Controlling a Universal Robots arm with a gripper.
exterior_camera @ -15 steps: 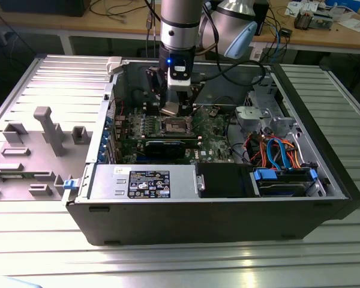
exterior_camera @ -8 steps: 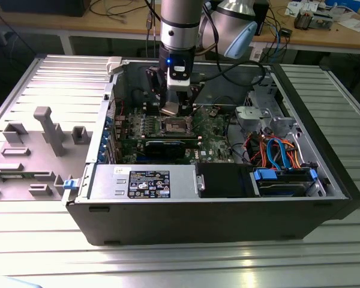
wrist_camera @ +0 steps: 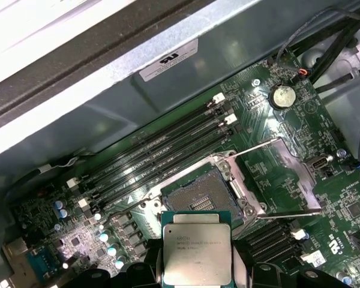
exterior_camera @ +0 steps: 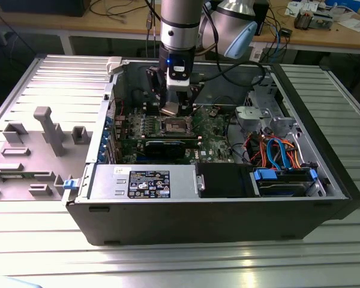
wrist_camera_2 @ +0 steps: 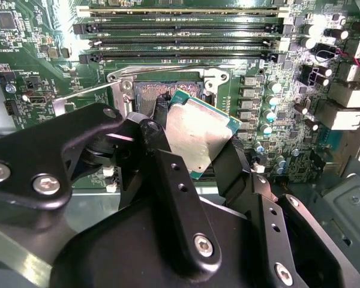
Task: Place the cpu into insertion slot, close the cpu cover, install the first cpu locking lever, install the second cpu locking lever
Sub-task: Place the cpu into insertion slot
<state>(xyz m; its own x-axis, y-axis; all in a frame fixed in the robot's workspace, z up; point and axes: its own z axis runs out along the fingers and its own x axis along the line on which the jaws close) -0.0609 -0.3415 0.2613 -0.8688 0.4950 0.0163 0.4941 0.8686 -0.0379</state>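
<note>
My gripper (exterior_camera: 171, 107) hangs inside the open computer case, shut on the cpu (wrist_camera_2: 201, 135), a flat square chip with a silvery top and a green edge. In both wrist views the black fingers (wrist_camera_2: 168, 174) clamp two opposite sides of the chip. The cpu (wrist_camera: 196, 249) is held tilted, above and just to one side of the insertion slot (wrist_camera: 197, 195). The slot's dark centre lies bare inside a shiny metal rim (wrist_camera: 243, 195). A thin wire locking lever (wrist_camera: 300, 180) stands swung out from the slot. I cannot pick out the cpu cover from the rim.
Long parallel memory slots (wrist_camera: 162, 159) run beside the slot. A long black card (exterior_camera: 168, 146) lies nearer the case front, beside the power supply (exterior_camera: 141, 182). Drive bays with orange and blue cables (exterior_camera: 279, 153) fill the exterior view's right. A grey fixture (exterior_camera: 45, 129) stands outside at its left.
</note>
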